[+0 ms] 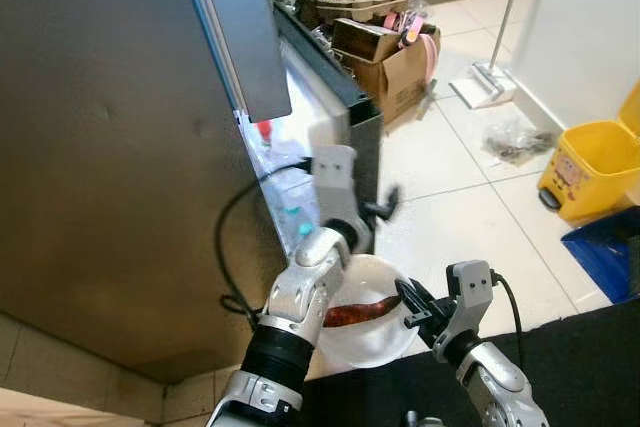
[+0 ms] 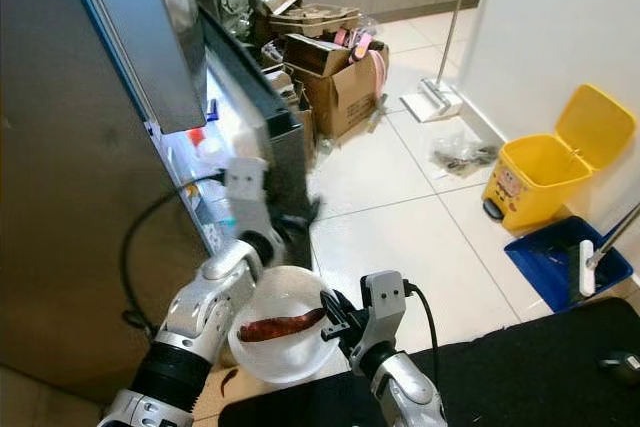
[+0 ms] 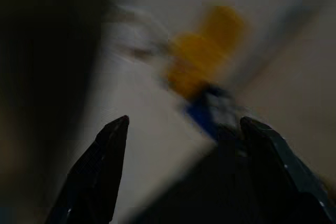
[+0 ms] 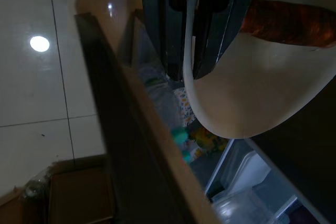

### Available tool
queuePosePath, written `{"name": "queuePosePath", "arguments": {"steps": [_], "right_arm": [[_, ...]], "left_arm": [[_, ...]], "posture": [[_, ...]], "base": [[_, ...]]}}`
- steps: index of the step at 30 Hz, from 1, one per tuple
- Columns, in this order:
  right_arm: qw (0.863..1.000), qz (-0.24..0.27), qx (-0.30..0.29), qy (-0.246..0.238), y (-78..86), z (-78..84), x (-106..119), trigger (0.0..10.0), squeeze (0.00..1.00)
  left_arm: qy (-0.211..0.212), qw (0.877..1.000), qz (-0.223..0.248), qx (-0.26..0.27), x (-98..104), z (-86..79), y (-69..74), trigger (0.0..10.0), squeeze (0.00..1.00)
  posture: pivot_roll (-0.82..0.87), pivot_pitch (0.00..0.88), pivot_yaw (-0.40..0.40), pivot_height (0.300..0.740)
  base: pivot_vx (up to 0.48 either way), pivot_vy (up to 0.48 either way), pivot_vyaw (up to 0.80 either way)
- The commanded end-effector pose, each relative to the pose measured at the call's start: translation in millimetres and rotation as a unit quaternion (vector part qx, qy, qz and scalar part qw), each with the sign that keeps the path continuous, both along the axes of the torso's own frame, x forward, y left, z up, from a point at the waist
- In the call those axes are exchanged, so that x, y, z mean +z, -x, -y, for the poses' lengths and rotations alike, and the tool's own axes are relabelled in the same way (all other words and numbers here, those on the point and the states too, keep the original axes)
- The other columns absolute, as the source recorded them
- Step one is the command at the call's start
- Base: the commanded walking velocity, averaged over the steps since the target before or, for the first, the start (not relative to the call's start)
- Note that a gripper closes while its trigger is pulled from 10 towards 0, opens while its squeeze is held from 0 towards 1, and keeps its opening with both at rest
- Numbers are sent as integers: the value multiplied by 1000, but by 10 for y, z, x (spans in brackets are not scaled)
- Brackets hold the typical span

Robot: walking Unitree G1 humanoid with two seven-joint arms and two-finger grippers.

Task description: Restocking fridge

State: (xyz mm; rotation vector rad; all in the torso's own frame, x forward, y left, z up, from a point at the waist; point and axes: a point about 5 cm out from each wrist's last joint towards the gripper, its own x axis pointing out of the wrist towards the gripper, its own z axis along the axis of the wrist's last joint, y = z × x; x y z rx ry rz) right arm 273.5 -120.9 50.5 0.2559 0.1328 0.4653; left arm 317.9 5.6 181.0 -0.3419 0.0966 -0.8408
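Here the right gripper (image 1: 408, 299) clamps its fingers on the rim of a white bowl (image 1: 368, 347) holding a reddish-brown sausage (image 1: 360, 311), low in front of the open fridge (image 1: 330, 107). The left gripper (image 1: 385, 205) hangs spread and empty by the fridge door edge.

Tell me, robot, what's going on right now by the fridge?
Right gripper shut on white bowl rim, sausage inside. Left gripper open, raised at fridge door edge. Door partly open, beside the shelves.
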Motion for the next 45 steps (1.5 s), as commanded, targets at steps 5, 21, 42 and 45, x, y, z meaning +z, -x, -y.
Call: {"name": "queuePosePath", "arguments": {"steps": [5, 21, 42, 45], "right_arm": [[1000, -7, -2, -5, 35, 3, -29, 10000, 0], [1000, 16, -11, -4, -35, 66, 94, 10000, 0], [995, 56, -85, 11, -699, 459, 515, 10000, 0], [995, 60, -78, 5, -782, 416, 590, 10000, 0]], "left_arm": [[45, 995, -14, -87, 76, 134, 181, 10000, 0], [-116, 975, 87, 169, -21, -620, 11, 10000, 0], [-133, 975, 38, 172, -114, -1446, 421, 10000, 0], [-150, 975, 29, 163, -168, -1485, 542, 10000, 0]], "posture": [[-99, 190, 81, 717], [-94, 192, 74, 717], [-17, 205, 83, 717], [8, 215, 87, 717]], "base": [[0, 0, 0], [0, 0, 0], [0, 0, 0], [0, 0, 0]]}}
